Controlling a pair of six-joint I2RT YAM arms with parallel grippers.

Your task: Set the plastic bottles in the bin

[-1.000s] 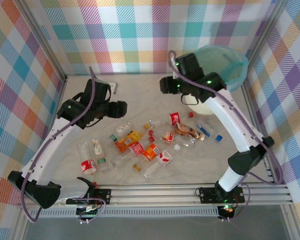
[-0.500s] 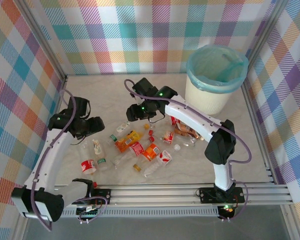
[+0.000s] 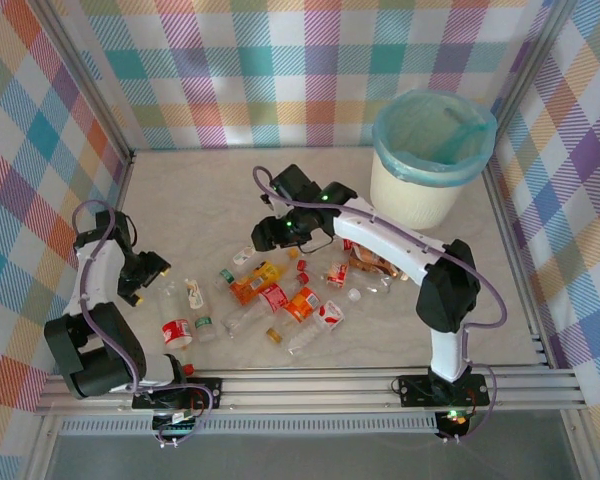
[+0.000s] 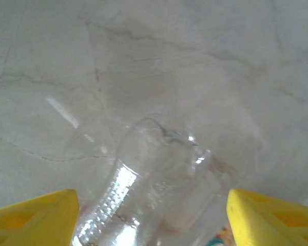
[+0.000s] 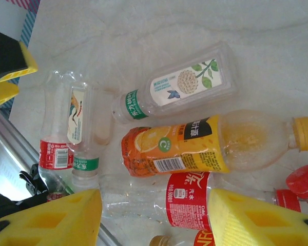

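Plastic bottles [image 3: 300,290] lie scattered over the middle of the table. The bin [image 3: 412,200], cream with a teal liner, stands at the back right. My left gripper [image 3: 148,280] is low by the left wall, open. A clear bottle [image 4: 154,179] lies between its yellow fingertips [image 4: 36,218]. Whether they touch it I cannot tell. My right gripper [image 3: 264,238] hovers open over the pile's left part. Below it lie an orange juice bottle [image 5: 195,143] and a red-labelled clear bottle [image 5: 187,205], with nothing gripped between the fingers [image 5: 262,220].
A flat clear bottle with a white flower label [image 5: 179,87] lies beyond the orange one. Loose red caps [image 5: 302,179] are at the right. The metal rail [image 3: 310,385] runs along the near edge. Checked walls enclose the table.
The right arm swung from the bin to over the pile's left part. The left arm pulled back to the left wall and came down over a clear bottle, jaws opening wider.
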